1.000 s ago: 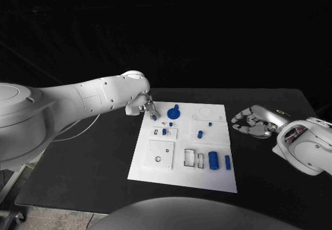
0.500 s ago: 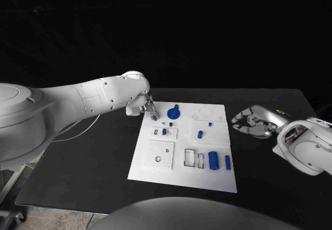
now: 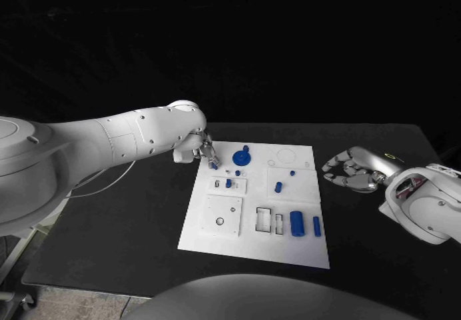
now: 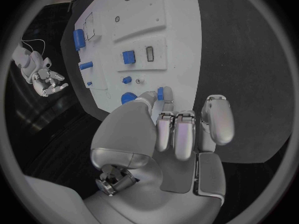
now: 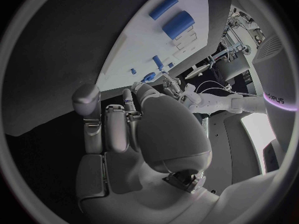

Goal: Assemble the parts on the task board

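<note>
Head view, task board: the white task board [image 3: 254, 207] is seen lying flat on the black table [image 3: 125, 227], and every place below is given relative to it
Head view, left hand: the left hand [image 3: 204, 155] is held at the board's far left corner, with a small blue piece [image 3: 214, 163] seen at its fingertips; it is judged to be pinched there
Head view, right hand: the right hand [image 3: 350, 171] is kept just off the board's right edge, above the table, fingers curled in with nothing seen in them
Head view, parts: a round blue knob [image 3: 241, 157] lies near the far edge, small blue pegs [image 3: 276, 187] are seen about the middle, and a blue cylinder [image 3: 297, 223] with a thinner blue bar [image 3: 316, 226] rests toward the near right corner
Left wrist view: a small blue piece [image 4: 161, 93] is seen held between fingertips [image 4: 147, 98] just over the board's edge, the other fingers being folded beside it
Right wrist view: the right hand's fingers [image 5: 116, 127] are seen drawn in with nothing between them; the cylinder [image 5: 179, 25] and bar [image 5: 163, 7] lie loose on the board beyond
Progress: several recesses are seen unfilled and the larger parts are judged still unplaced, so the task is taken to be at an early or middle stage; which pegs are already seated cannot be told
</note>
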{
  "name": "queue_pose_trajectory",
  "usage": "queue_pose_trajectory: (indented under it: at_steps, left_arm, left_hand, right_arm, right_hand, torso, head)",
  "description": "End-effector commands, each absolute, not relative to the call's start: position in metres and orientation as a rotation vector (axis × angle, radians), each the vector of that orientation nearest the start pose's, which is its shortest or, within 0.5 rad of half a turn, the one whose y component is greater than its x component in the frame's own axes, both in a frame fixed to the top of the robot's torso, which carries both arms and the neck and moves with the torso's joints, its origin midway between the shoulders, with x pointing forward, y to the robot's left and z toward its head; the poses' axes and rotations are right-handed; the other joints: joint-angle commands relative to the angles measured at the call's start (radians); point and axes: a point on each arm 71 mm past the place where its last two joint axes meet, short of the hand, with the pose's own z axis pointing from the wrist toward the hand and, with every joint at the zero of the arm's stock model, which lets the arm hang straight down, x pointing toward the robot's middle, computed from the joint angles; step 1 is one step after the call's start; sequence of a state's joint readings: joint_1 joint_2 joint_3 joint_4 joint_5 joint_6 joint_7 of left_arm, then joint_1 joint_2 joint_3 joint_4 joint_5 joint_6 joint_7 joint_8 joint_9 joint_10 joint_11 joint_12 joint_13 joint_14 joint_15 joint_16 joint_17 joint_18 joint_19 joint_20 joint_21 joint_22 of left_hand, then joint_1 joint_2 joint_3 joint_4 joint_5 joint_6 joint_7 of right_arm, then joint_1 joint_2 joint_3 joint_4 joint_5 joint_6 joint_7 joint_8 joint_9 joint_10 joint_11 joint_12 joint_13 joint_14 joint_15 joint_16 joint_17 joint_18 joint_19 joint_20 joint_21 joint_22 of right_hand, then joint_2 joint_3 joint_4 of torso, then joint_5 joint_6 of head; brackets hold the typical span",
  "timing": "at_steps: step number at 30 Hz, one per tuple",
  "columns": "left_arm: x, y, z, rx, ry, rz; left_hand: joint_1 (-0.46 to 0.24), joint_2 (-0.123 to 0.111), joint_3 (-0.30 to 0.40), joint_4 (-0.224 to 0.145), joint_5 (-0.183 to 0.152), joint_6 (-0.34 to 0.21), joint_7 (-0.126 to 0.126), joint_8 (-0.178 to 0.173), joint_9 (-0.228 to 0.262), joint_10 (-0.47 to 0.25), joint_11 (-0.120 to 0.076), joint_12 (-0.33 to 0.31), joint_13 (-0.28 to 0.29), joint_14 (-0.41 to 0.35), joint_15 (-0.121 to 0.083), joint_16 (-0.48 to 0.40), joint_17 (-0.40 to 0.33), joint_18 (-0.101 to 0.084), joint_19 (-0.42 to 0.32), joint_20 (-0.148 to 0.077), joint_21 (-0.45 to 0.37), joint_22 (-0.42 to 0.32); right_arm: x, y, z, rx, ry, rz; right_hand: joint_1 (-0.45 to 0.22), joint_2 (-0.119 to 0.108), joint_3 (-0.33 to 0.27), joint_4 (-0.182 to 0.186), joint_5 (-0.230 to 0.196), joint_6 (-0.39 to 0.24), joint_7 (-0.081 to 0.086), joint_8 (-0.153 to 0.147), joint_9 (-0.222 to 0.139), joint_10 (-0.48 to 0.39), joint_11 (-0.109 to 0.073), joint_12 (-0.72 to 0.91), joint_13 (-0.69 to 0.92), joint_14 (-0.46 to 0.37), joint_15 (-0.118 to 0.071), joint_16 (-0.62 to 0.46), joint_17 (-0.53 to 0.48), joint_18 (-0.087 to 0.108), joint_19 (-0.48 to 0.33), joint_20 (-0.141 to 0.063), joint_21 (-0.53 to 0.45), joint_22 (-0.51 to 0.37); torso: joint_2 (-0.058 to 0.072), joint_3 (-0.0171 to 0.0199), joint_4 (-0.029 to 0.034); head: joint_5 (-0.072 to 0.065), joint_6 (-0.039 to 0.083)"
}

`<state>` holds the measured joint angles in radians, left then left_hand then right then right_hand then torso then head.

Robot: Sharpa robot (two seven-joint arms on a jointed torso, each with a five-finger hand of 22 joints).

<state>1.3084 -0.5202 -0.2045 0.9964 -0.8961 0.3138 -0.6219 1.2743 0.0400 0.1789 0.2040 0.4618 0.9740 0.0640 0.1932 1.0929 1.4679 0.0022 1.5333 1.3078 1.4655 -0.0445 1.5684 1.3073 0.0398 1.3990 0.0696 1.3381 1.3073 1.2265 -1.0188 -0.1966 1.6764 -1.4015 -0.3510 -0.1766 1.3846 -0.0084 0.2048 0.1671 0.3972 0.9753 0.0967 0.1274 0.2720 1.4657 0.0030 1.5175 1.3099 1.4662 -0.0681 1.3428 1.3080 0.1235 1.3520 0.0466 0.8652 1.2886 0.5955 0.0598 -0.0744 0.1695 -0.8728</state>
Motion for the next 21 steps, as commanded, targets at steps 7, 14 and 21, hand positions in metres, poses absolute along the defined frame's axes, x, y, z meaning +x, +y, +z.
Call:
queue_pose_trajectory:
  at_steps: [7,14,21]
  left_arm:
    - [0.534,0.218,-0.250,-0.313,2.509,-0.118]
    - [0.518,0.219,-0.247,-0.274,2.489,-0.138]
    - [0.506,0.225,-0.248,-0.253,2.490,-0.133]
  left_hand:
    - [-0.010,-0.016,0.024,0.004,-0.006,-0.002,-0.006,0.005,0.001,0.060,-0.005,-0.003,0.237,0.105,0.000,0.002,0.263,0.020,-0.002,-0.002,-0.002,0.185]
    - [-0.015,-0.022,0.035,0.006,-0.009,-0.001,-0.006,0.007,0.002,0.060,-0.006,-0.005,0.236,0.105,-0.001,0.002,0.263,0.020,-0.002,-0.002,-0.002,0.185]
    - [-0.017,-0.025,0.040,0.006,-0.010,0.000,-0.007,0.007,0.002,0.057,-0.006,-0.007,0.234,0.105,-0.001,0.002,0.263,0.020,-0.002,-0.002,-0.003,0.184]
  right_arm:
    - [0.437,-0.249,-0.219,-0.065,1.822,0.552]
    - [0.436,-0.250,-0.219,-0.062,1.822,0.550]
    - [0.436,-0.250,-0.220,-0.060,1.823,0.549]
  right_hand:
    - [0.007,0.002,0.007,0.000,0.003,0.006,0.000,-0.001,0.000,0.048,0.004,-0.008,0.204,0.053,0.008,-0.007,0.051,0.006,-0.006,0.002,-0.007,-0.002]
    - [0.007,0.002,0.007,0.000,0.003,0.006,0.000,-0.001,0.000,0.048,0.004,-0.008,0.204,0.053,0.008,-0.007,0.051,0.006,-0.006,0.002,-0.007,-0.002]
    - [0.007,0.002,0.007,0.000,0.003,0.006,0.000,-0.001,0.000,0.048,0.004,-0.008,0.204,0.053,0.008,-0.007,0.051,0.006,-0.006,0.002,-0.007,-0.002]
  torso:
    - [-0.001,0.0002,-0.0003]
    - [-0.001,0.0002,-0.0002]
    - [0.000,0.0000,-0.0015]
  head:
    - [0.001,0.000]
    - [0.000,0.000]
    - [0.005,0.000]
